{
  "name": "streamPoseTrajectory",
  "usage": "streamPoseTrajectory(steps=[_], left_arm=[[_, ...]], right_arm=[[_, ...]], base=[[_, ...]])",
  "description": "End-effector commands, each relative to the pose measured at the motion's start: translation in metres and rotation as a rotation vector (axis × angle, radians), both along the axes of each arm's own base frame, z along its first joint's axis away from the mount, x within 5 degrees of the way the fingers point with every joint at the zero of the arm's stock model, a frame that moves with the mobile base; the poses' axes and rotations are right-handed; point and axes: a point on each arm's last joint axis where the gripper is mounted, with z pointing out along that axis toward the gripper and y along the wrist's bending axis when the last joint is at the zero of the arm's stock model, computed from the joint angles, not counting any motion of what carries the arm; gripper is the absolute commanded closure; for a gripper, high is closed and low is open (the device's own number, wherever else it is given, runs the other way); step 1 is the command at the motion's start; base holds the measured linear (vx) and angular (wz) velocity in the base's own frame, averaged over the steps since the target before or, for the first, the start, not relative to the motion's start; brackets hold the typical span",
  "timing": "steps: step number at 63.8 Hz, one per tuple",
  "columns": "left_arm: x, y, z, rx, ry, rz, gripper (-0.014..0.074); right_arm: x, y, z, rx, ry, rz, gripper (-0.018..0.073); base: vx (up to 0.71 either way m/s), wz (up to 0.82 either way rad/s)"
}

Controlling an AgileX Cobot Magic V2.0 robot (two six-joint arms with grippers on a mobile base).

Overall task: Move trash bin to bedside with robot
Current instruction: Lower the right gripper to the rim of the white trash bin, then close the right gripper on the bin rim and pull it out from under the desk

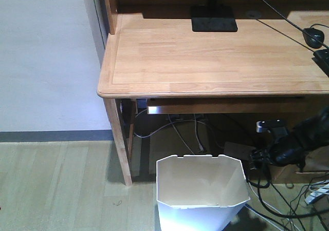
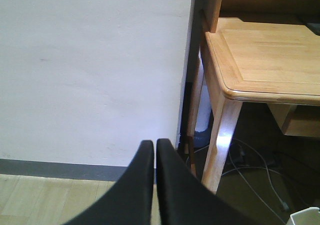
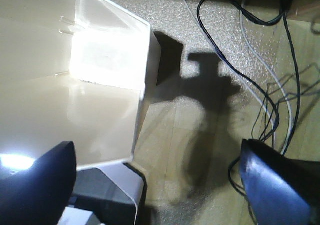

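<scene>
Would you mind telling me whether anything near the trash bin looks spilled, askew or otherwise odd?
Nothing looks spilled or damaged: the trash bin stands upright on the floor before the desk, its visible inside bare. Only the loose cables tangled on the floor beside it look untidy.

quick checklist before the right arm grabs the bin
1. The right fingers open: ok, spread wide.
2. The bin rim between them: not yet, by the front view.
3. Bin upright, nothing inside: ok.
4. Floor beside it free: not ok, cables lie close by.
5. The left fingers out of the way: ok, shut, facing the wall.
6. The bed in sight: not ok, no view shows it.
</scene>
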Motion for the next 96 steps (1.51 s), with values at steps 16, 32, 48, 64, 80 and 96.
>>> streamPoseTrajectory(steps=[16,32,48,64,80,96], left_arm=[[0.001,0.000,0.005,0.004,-0.077,-0.004,0.0603],[0.001,0.000,0.005,0.004,-0.077,-0.004,0.0603],[0.001,0.000,0.005,0.004,-0.077,-0.004,0.0603],[0.001,0.000,0.005,0.004,-0.077,-0.004,0.0603],[0.001,0.000,0.005,0.004,-0.077,-0.004,0.0603],[0.001,0.000,0.005,0.004,-0.077,-0.004,0.0603]], right_arm=[[0.029,0.006,-0.041,-0.002,-0.017,0.014,-0.0026],[0.031,0.013,-0.082,0.068,0.040,0.027,-0.0002],[0.034,0.012,-0.116,0.073,0.053,0.024,-0.0002],[0.036,0.012,-0.142,0.086,0.064,-0.018,0.0029],[0.041,0.017,-0.155,0.149,0.082,-0.039,0.0227],[0.055,0.023,-0.146,0.255,0.073,-0.039,0.0573]], base=[[0.00,0.00],[0.00,0.00],[0.00,0.00],[0.00,0.00],[0.00,0.00],[0.00,0.00]])
